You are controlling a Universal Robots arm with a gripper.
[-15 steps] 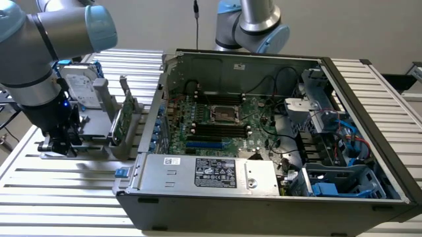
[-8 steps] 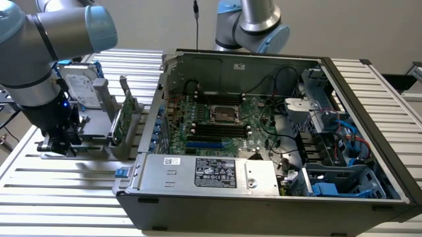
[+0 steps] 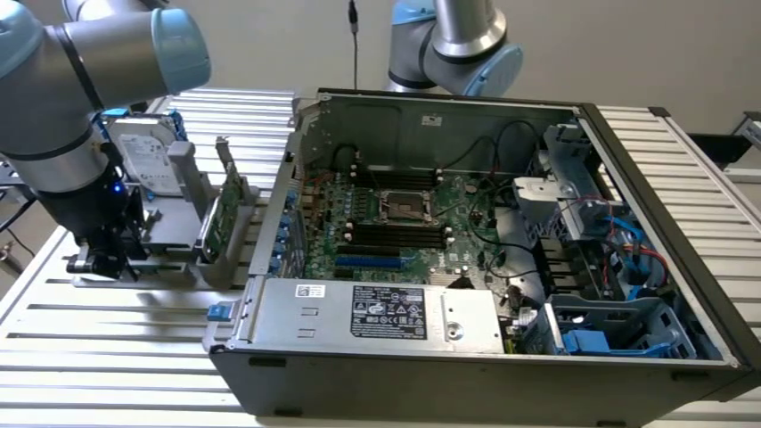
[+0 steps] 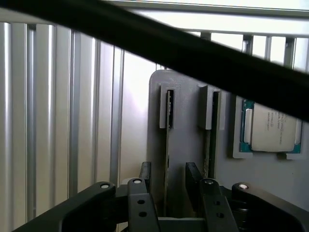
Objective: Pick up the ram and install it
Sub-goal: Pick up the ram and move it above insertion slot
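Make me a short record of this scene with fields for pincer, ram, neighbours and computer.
pincer: open, straddling the ram
ram: on edge in a slot of the grey holder
neighbours: second stick in next slot; processor in a recess
computer case: open, motherboard exposed, to the exterior view's right of the holder

The computer case [image 3: 476, 383] stands on the table [image 3: 119, 357], with the motherboard [image 3: 393, 214] inside it; the rack [image 3: 178, 259] sits just beside the case, at the exterior view's left, bearing the hard drive [image 3: 149, 156] and an expansion card [image 3: 226, 209]; the pincer [image 4: 169, 176] straddles the ram [image 4: 167, 154], which stands upright in a slot; a processor [image 4: 270, 128] lies beside the slots.
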